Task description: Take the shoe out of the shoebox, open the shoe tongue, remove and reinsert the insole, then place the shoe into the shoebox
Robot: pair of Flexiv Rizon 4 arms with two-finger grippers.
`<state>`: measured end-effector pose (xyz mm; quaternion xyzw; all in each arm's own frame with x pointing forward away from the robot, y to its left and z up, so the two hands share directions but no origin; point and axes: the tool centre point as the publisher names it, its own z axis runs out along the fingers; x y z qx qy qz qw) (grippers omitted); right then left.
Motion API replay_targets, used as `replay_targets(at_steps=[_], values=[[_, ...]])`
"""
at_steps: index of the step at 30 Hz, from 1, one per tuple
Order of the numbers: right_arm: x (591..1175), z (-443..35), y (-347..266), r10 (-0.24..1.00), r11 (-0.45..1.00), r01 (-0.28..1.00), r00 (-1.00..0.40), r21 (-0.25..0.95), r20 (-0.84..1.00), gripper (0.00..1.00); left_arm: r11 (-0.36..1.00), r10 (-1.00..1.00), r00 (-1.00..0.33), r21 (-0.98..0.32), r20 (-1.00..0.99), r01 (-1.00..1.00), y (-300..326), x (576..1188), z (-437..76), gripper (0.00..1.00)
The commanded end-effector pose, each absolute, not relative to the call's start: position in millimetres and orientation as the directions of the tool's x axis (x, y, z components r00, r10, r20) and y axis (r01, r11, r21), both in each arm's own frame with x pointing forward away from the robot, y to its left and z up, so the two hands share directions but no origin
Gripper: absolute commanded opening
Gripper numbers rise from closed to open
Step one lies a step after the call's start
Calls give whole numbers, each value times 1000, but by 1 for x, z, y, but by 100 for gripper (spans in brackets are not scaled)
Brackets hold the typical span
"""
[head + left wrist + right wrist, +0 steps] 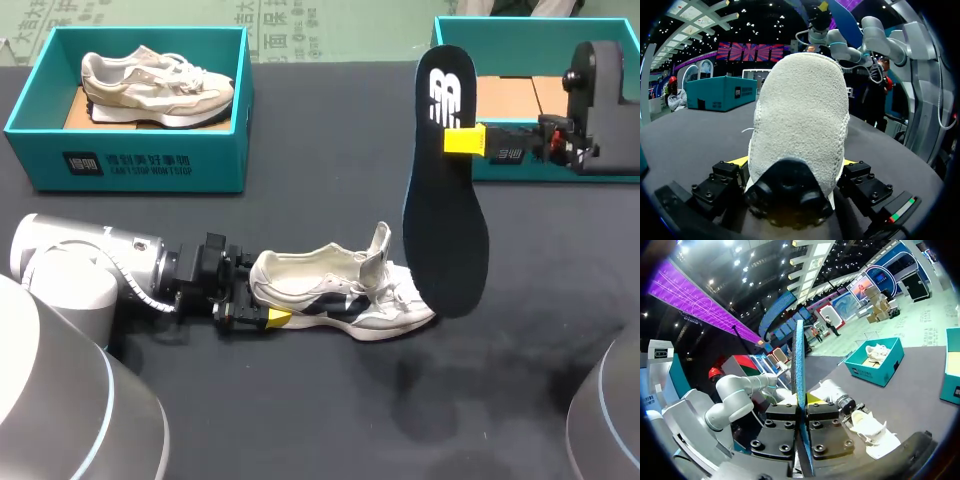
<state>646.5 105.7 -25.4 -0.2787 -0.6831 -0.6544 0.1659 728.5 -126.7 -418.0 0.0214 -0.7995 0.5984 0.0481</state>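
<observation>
1. Gripping the shoe (335,290) heel, near centre: left gripper (268,300), jaws closed on it. Weak hold could let the shoe skid.
2. Upright insole (445,220) above the toe: right gripper (465,140), jaws pinched narrowly on it. Could twist, snagging the tongue (378,245).

My left arm (95,268) comes in low and level, and its gripper (262,302) pinches the shoe (340,290) at the heel. The right gripper (463,139) is raised, points left, and clamps the insole (445,220).
</observation>
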Motion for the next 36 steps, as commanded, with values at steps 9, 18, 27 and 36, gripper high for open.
replay_targets(at_steps=[9, 18, 27, 36], values=[[634, -33, 113, 197, -32, 589, -788, 807, 583, 0, 283, 22, -994, -955, 102, -92, -127, 729, -420, 0], [626, -33, 121, 183, -24, 583, -796, 812, 577, 0, 283, 22, -994, -955, 102, -92, -127, 729, -420, 0], [611, -29, 126, 200, -31, 567, -804, 823, 561, 0, 283, 22, -994, -955, 102, -92, -127, 729, -420, 0], [610, -29, 125, 202, -37, 563, -805, 826, 558, 0, 279, 32, -995, -957, 97, -84, -125, 731, -418, 45]])
